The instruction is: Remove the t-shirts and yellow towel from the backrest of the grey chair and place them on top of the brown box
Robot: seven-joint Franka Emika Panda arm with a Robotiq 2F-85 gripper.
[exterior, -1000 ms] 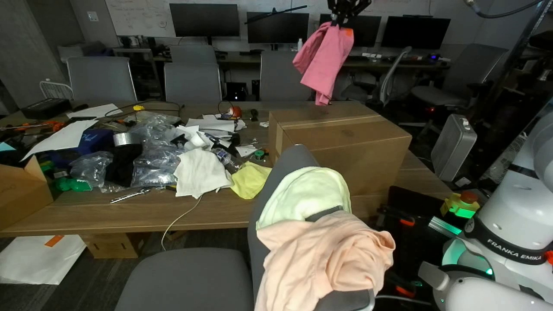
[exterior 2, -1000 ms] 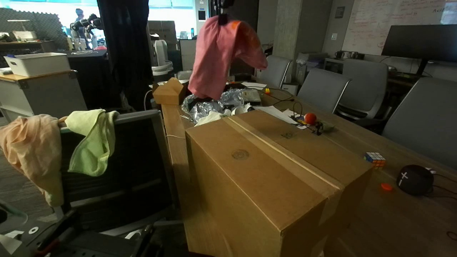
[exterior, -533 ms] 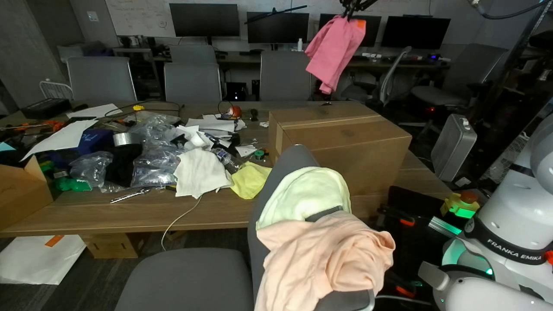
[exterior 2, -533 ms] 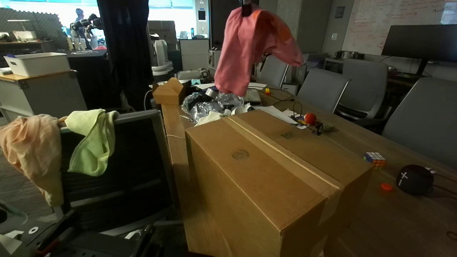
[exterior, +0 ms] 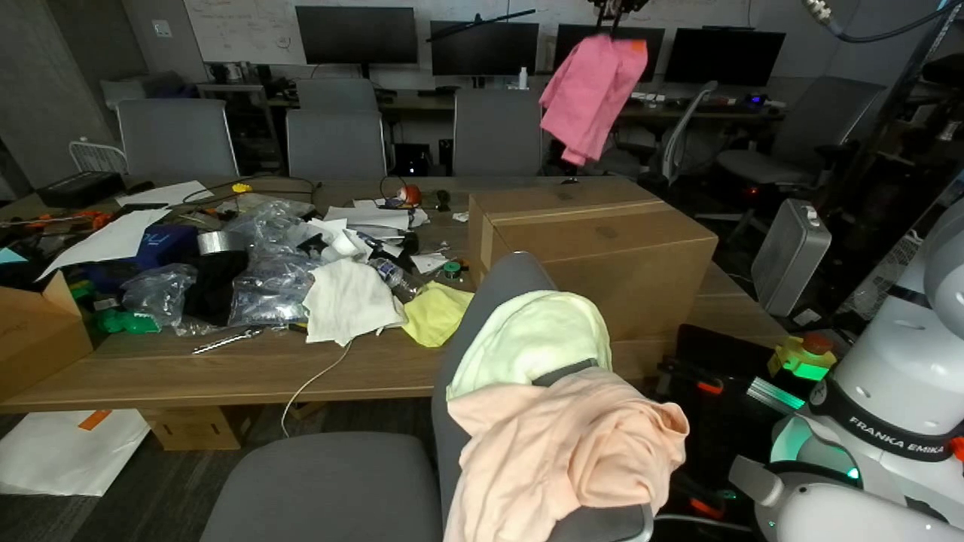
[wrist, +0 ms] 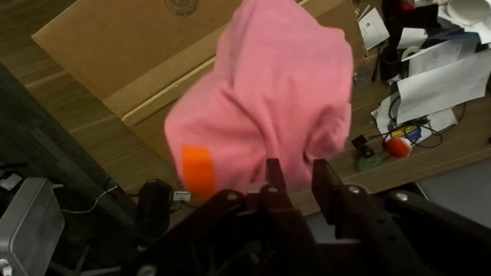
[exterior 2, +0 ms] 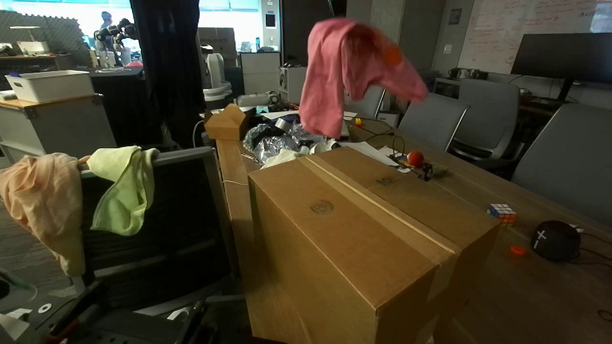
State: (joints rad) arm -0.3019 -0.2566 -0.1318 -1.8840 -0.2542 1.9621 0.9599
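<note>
The pink t-shirt (exterior: 591,98) is in mid-air above the brown box (exterior 2: 344,229), its top edge loose in an exterior view (exterior 2: 354,62). In the wrist view my gripper (wrist: 295,162) is open, fingers apart, and the pink cloth lies beyond the fingertips over the box top. The gripper (exterior: 608,28) shows at the upper edge of an exterior view, just over the shirt. The peach t-shirt (exterior: 572,444) and the pale yellow towel (exterior: 535,339) hang over the backrest of the grey chair (exterior: 482,339) in both exterior views.
A brighter yellow rag (exterior: 437,314), a white cloth (exterior: 350,301) and clear plastic bags (exterior: 275,286) clutter the table left of the box. A puzzle cube (exterior 2: 502,214) and a black speaker (exterior 2: 556,241) stand beside the box. A silver case (exterior: 791,256) stands behind.
The gripper carried the pink t-shirt sideways over the box, then opened. The shirt has come off the fingers and sinks slightly. The peach t-shirt and towel have not moved.
</note>
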